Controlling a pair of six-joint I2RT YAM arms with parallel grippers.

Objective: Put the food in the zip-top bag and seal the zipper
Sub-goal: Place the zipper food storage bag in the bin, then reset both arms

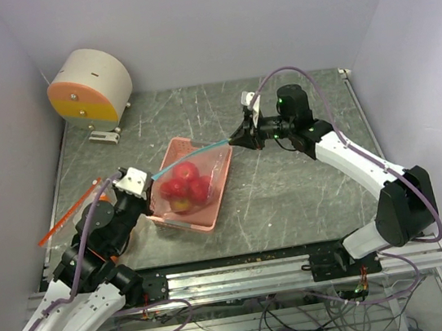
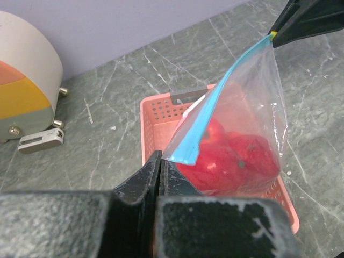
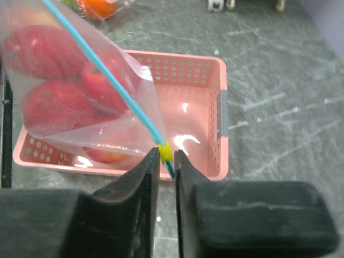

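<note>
From above, the bag of apples is being held over the basket, left of the table's middle, its zipper being stretched between the left gripper and right gripper. At the left wrist, the bag's corner is being pinched by clenched jaws. At the right wrist, the zipper's end is being clamped at a yellow slider

White-shelled arms with black joints and mauve cables — left pincer and right pincer matte black.
</note>
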